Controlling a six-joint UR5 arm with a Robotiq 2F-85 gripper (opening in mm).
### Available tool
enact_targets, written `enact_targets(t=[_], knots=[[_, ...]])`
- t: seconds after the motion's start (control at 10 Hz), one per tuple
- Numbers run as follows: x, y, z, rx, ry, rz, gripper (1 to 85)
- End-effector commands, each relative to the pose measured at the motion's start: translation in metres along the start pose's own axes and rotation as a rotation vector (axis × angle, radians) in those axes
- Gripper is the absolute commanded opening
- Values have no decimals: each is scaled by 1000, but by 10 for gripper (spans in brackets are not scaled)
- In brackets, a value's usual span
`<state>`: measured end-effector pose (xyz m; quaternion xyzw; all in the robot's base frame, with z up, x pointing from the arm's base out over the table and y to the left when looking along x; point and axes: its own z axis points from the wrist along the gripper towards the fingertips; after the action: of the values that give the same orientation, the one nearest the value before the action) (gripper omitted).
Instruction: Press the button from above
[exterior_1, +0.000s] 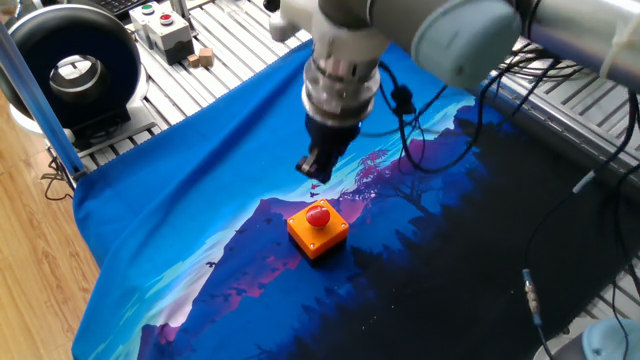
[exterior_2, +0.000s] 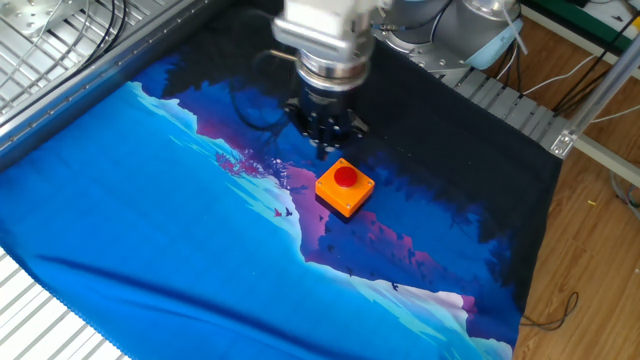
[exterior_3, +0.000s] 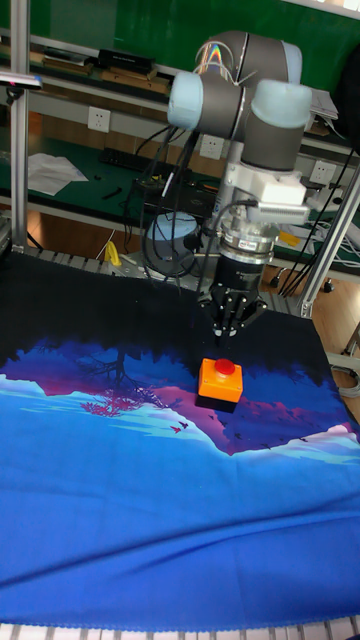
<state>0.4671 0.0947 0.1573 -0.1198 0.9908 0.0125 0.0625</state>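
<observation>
The red domed button tops a small orange box that rests on the blue and purple printed cloth. My gripper hangs above the button, clear of it and pointing down. In the tall fixed view its black fingers meet in a single tip, so it is shut on nothing. In the other fixed view the tip is offset to the upper left of the box.
A grey box with green and red buttons and a black round device stand on the slatted table at the back left. Black cables trail from the arm over the cloth. A blue frame post runs along the left side.
</observation>
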Motion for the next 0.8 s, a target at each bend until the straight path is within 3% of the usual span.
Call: enact_targets(t=[0.0,0.2,0.4,0.5,0.7], knots=[[-15,-35,-22,18,-18,-14,10],[-19,-37,-22,5,-23,-3,10],[-23,-44,-20,21,-30,-5,10],[-23,-38,-20,-9,-30,8,10],[-24,-35,-21,-18,-31,16,10]])
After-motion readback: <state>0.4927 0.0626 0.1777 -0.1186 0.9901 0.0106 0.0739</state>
